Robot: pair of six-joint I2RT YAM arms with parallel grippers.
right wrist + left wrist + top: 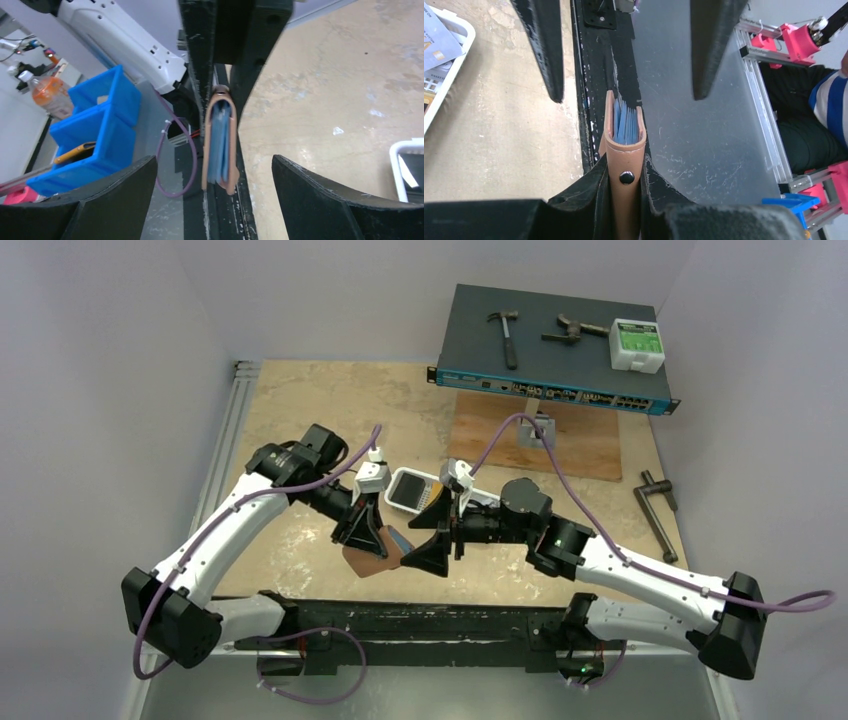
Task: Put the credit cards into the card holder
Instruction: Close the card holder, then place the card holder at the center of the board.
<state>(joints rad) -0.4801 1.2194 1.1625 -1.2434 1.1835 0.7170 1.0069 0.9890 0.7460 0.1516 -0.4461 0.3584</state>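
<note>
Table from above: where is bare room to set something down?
Bare: far-left tabletop between side rail and left arm. Crowded: the centre, where left end effector, right end effector, card holder and white tray cluster.

Nothing I can read. The card in the white tray, ten o'clock from my left wrist, bears blurred print; the white box at one o'clock overhead has an illegible green label.

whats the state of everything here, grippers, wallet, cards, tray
reddish-brown leather card holder: on edge, mouth gaping, clamped
pale blue cards: tucked inside the holder
left gripper: shut on the holder
right gripper: open, empty
white oblong plastic tray: holds loose cards
</note>
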